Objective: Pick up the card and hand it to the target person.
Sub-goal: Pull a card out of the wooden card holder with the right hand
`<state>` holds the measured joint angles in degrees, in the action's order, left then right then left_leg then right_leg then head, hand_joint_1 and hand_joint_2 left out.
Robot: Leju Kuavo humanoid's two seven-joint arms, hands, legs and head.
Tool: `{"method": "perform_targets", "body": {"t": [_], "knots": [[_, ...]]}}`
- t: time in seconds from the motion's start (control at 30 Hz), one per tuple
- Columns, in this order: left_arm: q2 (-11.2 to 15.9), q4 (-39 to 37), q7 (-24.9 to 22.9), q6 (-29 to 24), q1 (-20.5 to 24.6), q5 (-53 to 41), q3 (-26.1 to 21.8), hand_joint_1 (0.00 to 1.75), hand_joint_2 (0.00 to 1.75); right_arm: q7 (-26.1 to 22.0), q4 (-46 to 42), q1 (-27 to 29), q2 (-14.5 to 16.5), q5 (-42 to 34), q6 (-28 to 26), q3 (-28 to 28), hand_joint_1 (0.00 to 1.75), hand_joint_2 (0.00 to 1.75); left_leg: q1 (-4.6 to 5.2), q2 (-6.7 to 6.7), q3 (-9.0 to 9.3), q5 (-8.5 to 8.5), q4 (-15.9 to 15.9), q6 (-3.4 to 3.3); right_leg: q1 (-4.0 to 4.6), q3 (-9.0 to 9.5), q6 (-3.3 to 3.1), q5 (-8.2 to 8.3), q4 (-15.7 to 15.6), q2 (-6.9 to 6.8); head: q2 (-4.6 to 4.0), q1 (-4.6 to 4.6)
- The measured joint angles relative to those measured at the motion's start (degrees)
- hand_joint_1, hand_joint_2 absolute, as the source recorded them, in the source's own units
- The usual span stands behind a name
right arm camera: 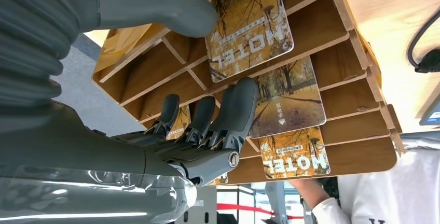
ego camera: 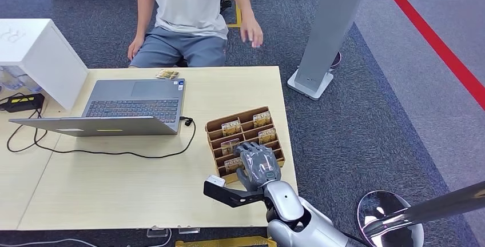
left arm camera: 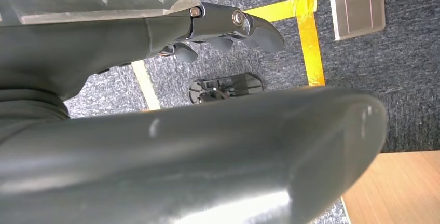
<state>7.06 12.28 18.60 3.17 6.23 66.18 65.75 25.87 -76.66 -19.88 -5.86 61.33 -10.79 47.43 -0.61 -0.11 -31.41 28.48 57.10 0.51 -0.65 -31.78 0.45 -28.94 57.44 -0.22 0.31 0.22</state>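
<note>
Right hand (ego camera: 258,166) over card rack (ego camera: 215,126), fingers spread, grasp unclear, near cards hidden

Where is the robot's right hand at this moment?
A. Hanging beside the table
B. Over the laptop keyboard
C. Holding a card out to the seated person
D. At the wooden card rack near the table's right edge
D. In the head view the right hand is over the wooden card rack; in the right wrist view its fingers reach among the slots beside a card.
</note>
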Motion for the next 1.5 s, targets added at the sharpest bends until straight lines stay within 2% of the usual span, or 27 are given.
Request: {"method": "perform_targets", "body": {"t": [0.23, 0.47, 0.6, 0.87, 1.03, 1.27, 1.4, 1.5], "knots": [[0.0, 0.0, 0.0, 0.0, 0.0, 0.0, 0.0, 0.0, 0.0, -0.2, 0.5, -0.1, 0.2, 0.0, -0.1, 0.0, 0.89, 1.75, 0.0, 0.0, 0.0, 0.0, 0.0, 0.0, 0.0, 0.0, 0.0, 0.0, 0.0, 0.0, 0.0, 0.01], [0.0, 0.0, 0.0, 0.0, 0.0, 0.0, 0.0, 0.0, 0.0, -0.3, 0.5, -0.3, 0.3, -0.1, -0.2, 0.0, 1.12, 1.75, 0.0, 0.0, 0.0, 0.0, 0.0, 0.0, 0.0, 0.0, 0.0, 0.0, 0.0, 0.0, 0.0, -0.02], [0.0, 0.0, 0.0, 0.0, 0.0, 0.0, 0.0, 0.0, 0.0, -0.3, 0.5, -0.3, 0.4, -0.1, -0.3, 0.0, 1.03, 1.75, 0.0, 0.0, 0.01, 0.0, 0.0, 0.0, 0.0, 0.0, 0.0, 0.0, 0.0, 0.0, 0.0, 0.0], [0.0, 0.0, 0.0, 0.0, 0.0, -0.2, 0.0, 0.0, 0.0, -0.3, 0.5, -0.3, 0.4, -0.1, -0.3, 0.0, 1.0, 1.75, 0.0, 0.0, 0.02, 0.0, 0.0, 0.0, 0.0, 0.01, 0.0, 0.0, 0.0, 0.0, 0.0, 0.0], [0.0, 0.0, 0.0, 0.0, 0.0, -0.4, 0.0, 0.0, 0.0, -0.3, 0.5, -0.3, 0.4, -0.2, -0.3, 0.0, 0.89, 1.75, 0.0, 0.0, 0.02, 0.0, 0.0, 0.0, 0.0, 0.01, 0.0, 0.0, 0.0, 0.0, 0.0, -0.01], [0.0, 0.0, 0.0, 0.0, 0.0, -0.4, 0.0, 0.0, 0.0, -0.1, 0.5, -0.1, 0.3, -0.2, -0.3, 0.0, 0.86, 1.75, 0.0, 0.0, 0.03, 0.0, 0.0, 0.0, 0.0, 0.01, 0.0, 0.0, 0.0, 0.0, 0.0, 0.0], [0.0, 0.0, 0.0, 0.0, 0.0, -0.4, 0.0, 0.0, 0.0, 0.3, 0.3, 0.1, 0.3, -0.1, -0.4, -0.1, 0.75, 1.75, 0.0, 0.01, 0.04, 0.0, 0.0, 0.0, 0.0, 0.01, 0.0, 0.0, 0.0, 0.0, 0.0, -0.01], [0.0, 0.0, 0.0, 0.0, 0.0, -0.4, 0.0, 0.0, 0.0, 0.5, 0.0, 0.1, 0.3, -0.1, -0.4, -0.2, 0.75, 1.75, 0.0, 0.01, 0.04, 0.0, 0.0, 0.0, 0.0, 0.01, 0.0, 0.0, 0.0, 0.0, 0.0, 0.0]]}}
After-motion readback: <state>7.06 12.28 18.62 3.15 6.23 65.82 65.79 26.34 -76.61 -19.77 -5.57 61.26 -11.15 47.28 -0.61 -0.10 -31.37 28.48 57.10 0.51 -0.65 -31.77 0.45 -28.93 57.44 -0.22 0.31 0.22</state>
